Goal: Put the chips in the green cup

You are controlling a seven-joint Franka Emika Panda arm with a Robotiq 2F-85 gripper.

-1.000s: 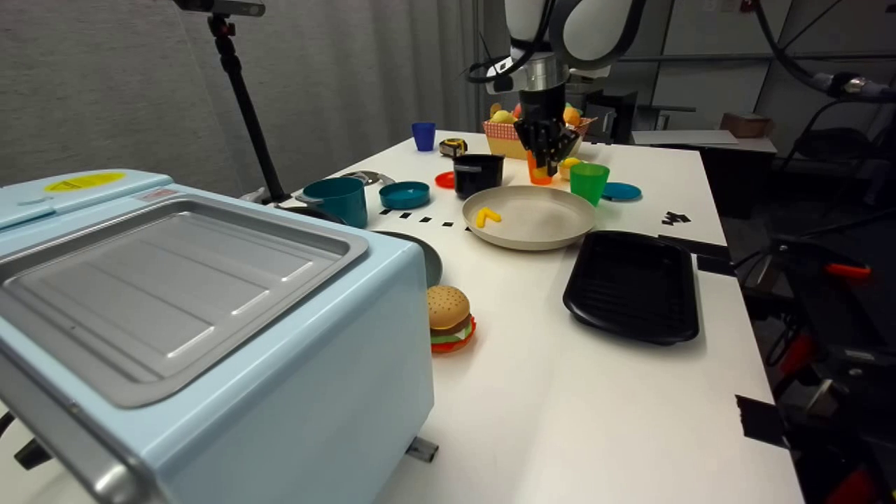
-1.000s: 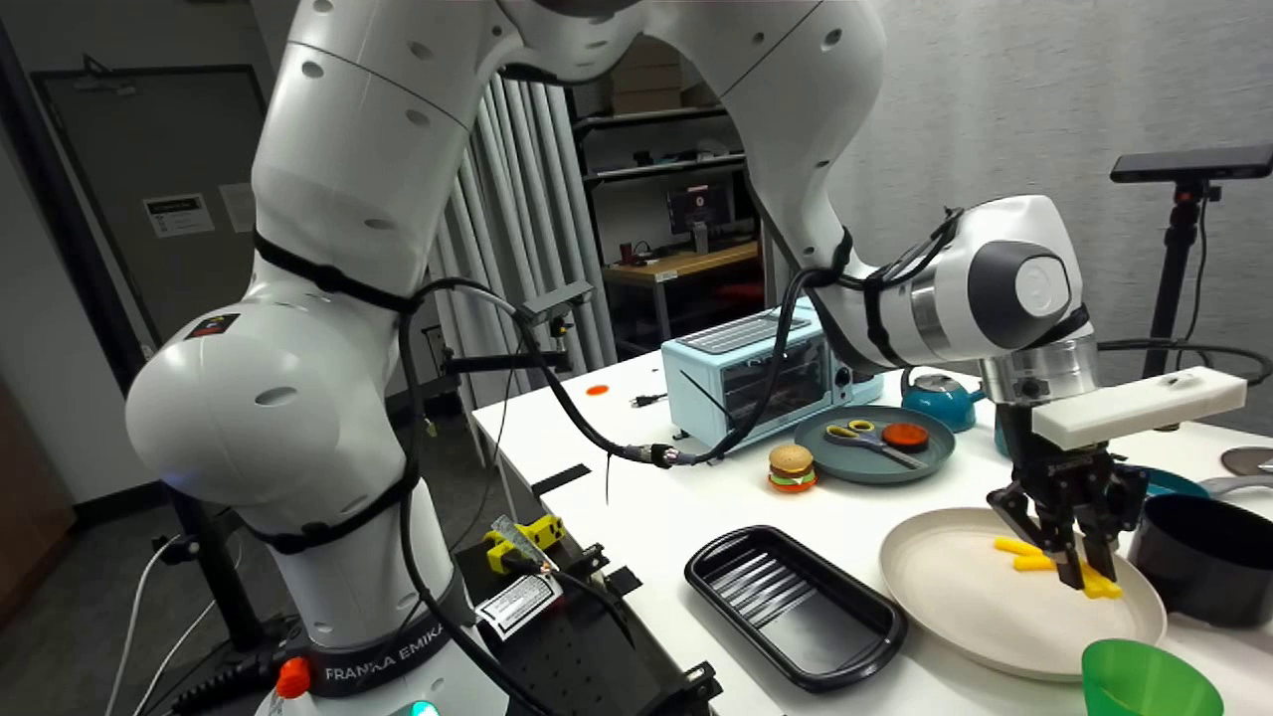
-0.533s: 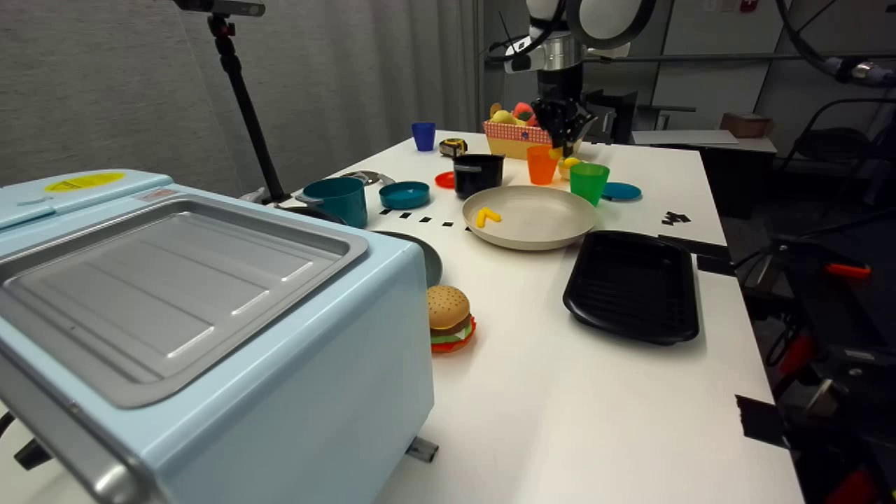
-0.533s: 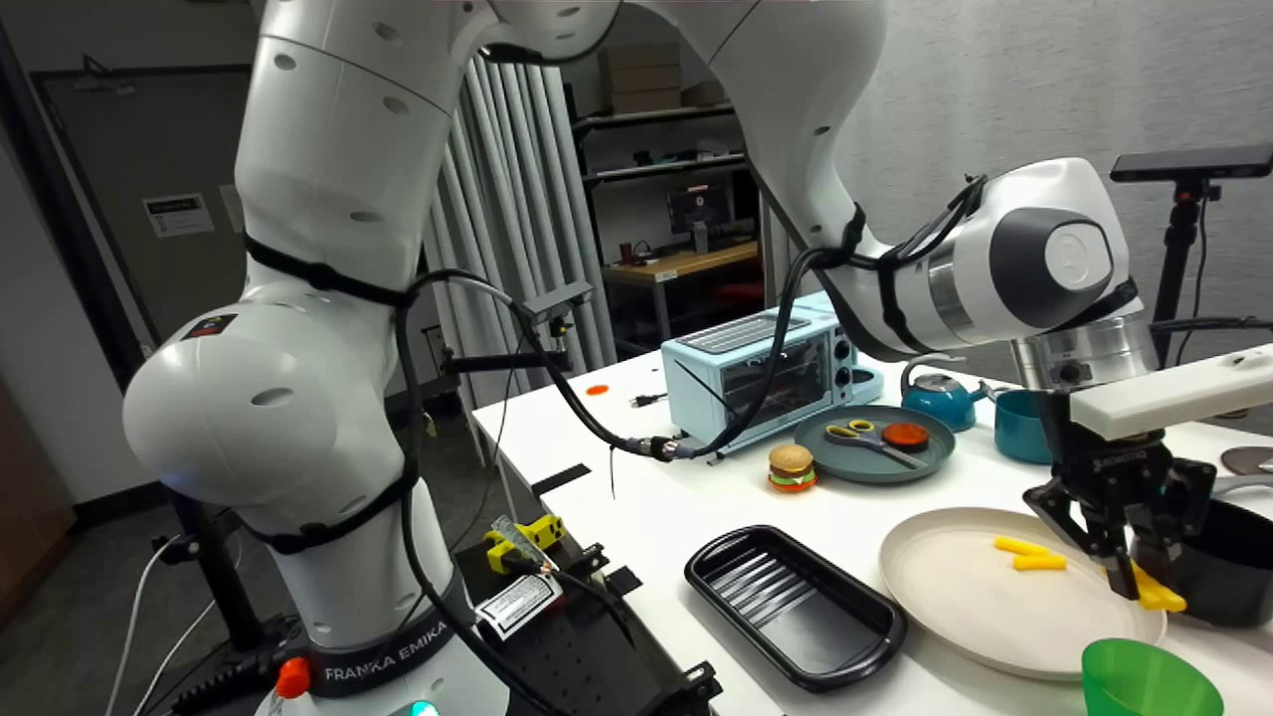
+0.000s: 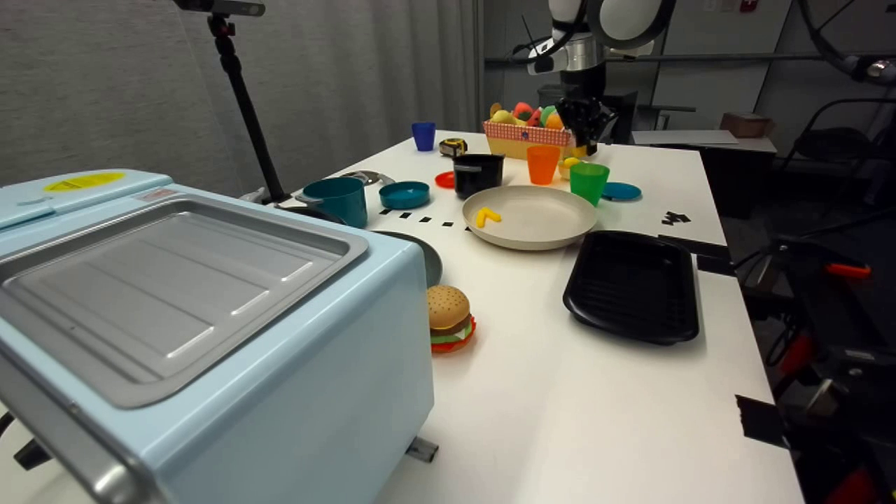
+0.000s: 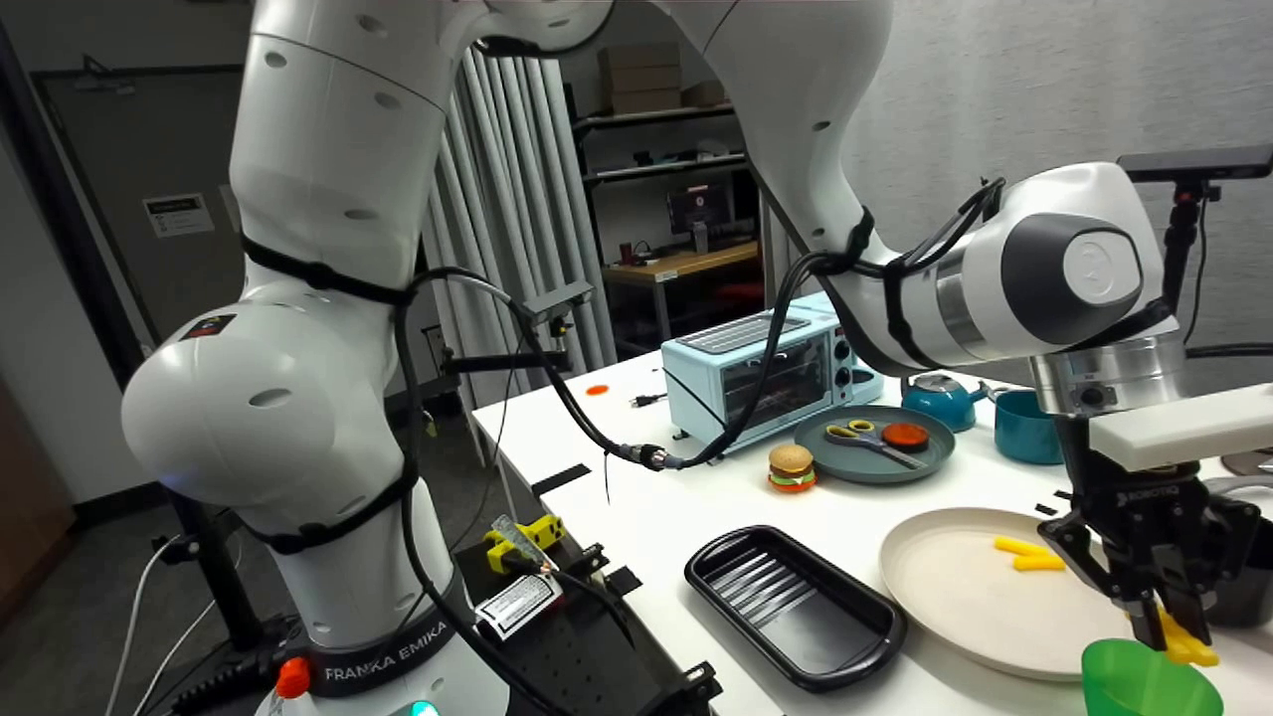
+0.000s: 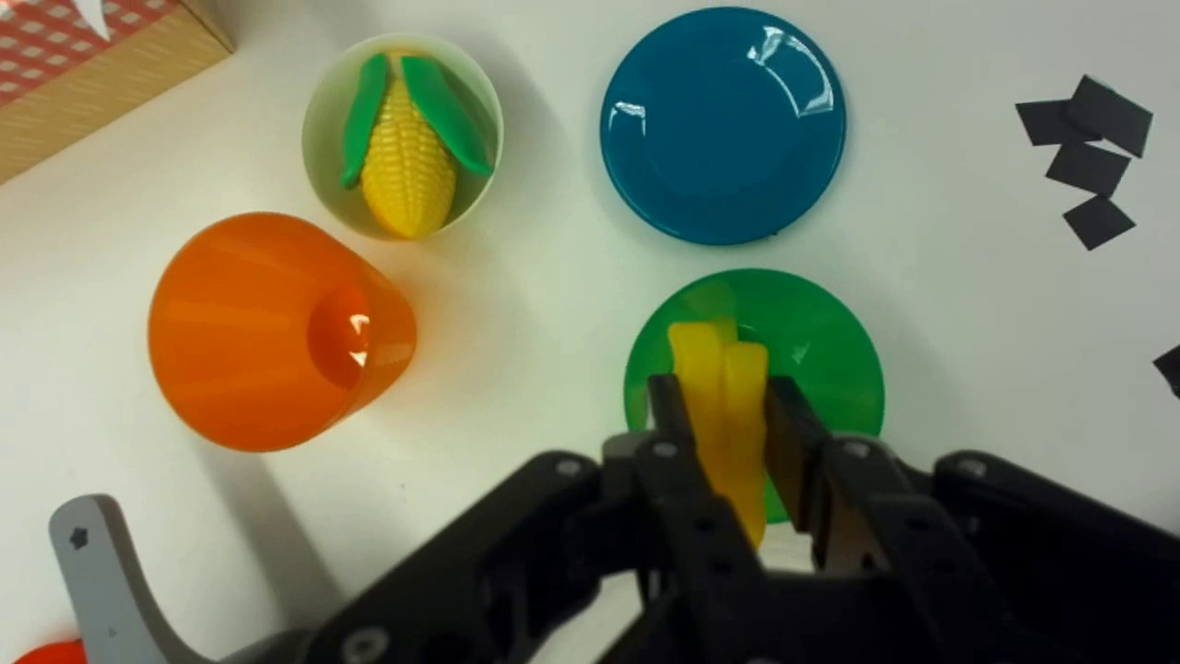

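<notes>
At least two yellow chips (image 7: 745,406) lie side by side, pinched in my gripper (image 7: 724,397). Below them in the wrist view is the round mouth of the green cup (image 7: 830,341), which the chips and fingers partly cover. An exterior view has the held chips (image 6: 1185,641) just above the rim of the upright cup (image 6: 1144,681), towards its far side. Two more chips (image 6: 1039,563) rest on the cream plate (image 6: 955,607). My gripper (image 5: 586,150) also appears behind the green cup (image 5: 589,183) in an exterior view, at a greater height.
Beside the green cup stand an orange cup (image 7: 249,314), a pale cup with toy corn (image 7: 406,175) and a blue lid (image 7: 724,129). A black pot (image 5: 478,175) and a fruit basket (image 5: 528,140) are close by. The black tray (image 6: 796,607) lies beside the plate.
My gripper has carried the held chips away from over the plate to the green cup, moving right in both exterior views. The chips on the plate, the plate and the cup have stayed put.
</notes>
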